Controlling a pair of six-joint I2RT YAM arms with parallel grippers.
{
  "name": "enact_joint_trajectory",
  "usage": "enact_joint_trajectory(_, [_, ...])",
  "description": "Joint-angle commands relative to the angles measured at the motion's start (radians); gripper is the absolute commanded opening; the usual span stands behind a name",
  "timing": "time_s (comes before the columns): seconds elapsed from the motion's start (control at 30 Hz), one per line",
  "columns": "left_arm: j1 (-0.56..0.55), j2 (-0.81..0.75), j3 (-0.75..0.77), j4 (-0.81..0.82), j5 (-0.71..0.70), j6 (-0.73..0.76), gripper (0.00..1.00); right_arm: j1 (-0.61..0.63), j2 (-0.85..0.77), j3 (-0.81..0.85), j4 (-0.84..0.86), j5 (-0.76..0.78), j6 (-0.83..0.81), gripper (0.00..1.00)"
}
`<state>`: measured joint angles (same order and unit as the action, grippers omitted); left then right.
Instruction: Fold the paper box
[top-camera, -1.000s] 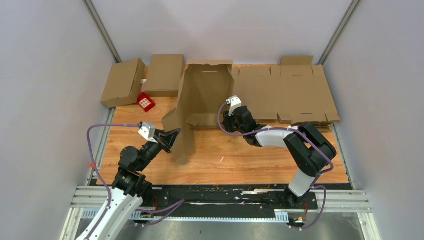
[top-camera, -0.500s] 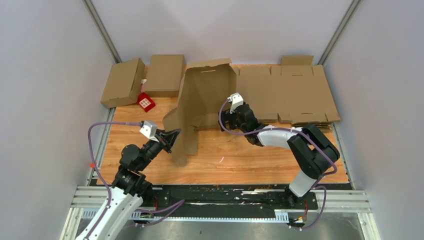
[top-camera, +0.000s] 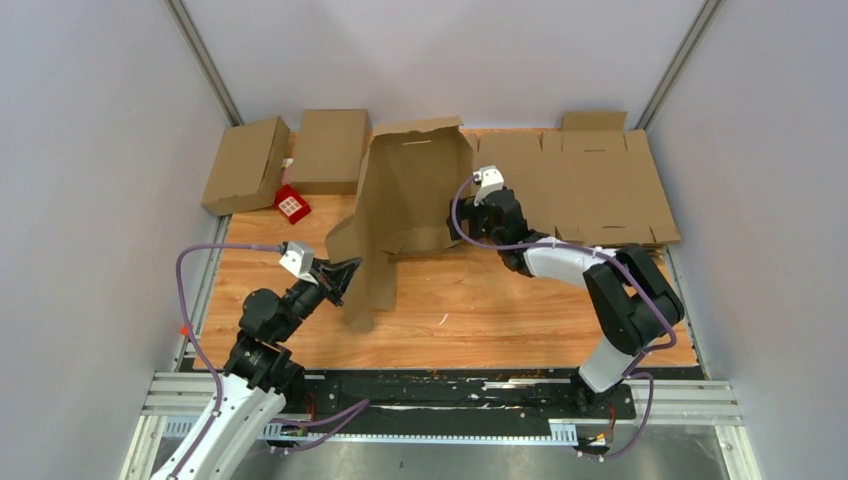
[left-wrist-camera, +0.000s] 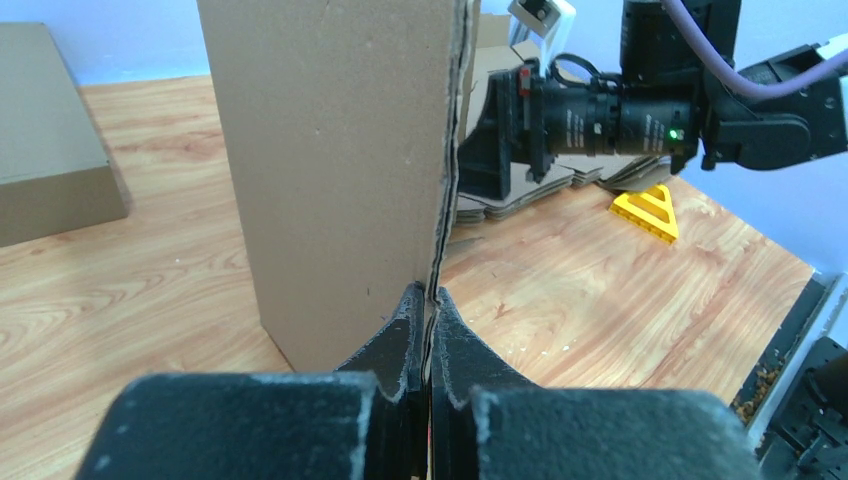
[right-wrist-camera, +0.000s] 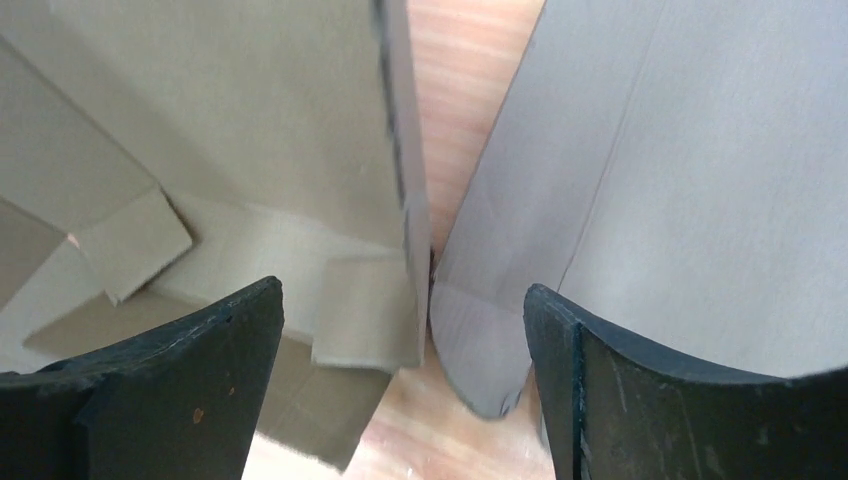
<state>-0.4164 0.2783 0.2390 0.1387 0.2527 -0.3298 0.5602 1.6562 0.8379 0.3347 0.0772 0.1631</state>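
The paper box is a half-raised brown cardboard blank standing at the middle back of the wooden table, its tall panel upright and loose flaps hanging toward the front. My left gripper is shut on the front flap; in the left wrist view its jaws pinch the thin edge of that flap. My right gripper is open beside the box's right wall. In the right wrist view the wall's edge stands between the spread fingers without touching them.
A stack of flat cardboard blanks lies at the back right, just behind the right arm. Two folded boxes and a small red item sit at the back left. A yellow triangular piece lies on the wood.
My right gripper has opened, let go of the box's right wall and moved back and to the right. The box's top edge has tilted slightly. The left gripper has kept its hold.
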Motion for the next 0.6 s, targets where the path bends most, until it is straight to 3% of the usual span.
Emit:
enact_joint_trajectory(0.0, [-0.001,0.007,0.016,-0.045,0.013,0.015,0.0,-0.015,0.059,0.114,0.002,-0.047,-0.001,0.88])
enact_joint_trajectory(0.07, [-0.001,0.007,0.016,-0.044,0.031,0.022,0.0,-0.013,0.097,0.157,-0.018,-0.028,-0.014,0.81])
enact_joint_trajectory(0.23, [-0.002,0.006,-0.002,-0.019,0.05,0.027,0.0,-0.008,0.139,0.182,-0.01,-0.018,-0.028,0.45])
enact_joint_trajectory(0.37, [-0.001,0.004,-0.031,0.021,0.07,0.023,0.0,0.016,0.124,0.129,0.04,0.0,-0.027,0.03])
enact_joint_trajectory(0.57, [-0.001,-0.012,-0.065,0.031,0.073,0.01,0.0,0.118,0.075,0.04,0.099,0.142,-0.056,0.0])
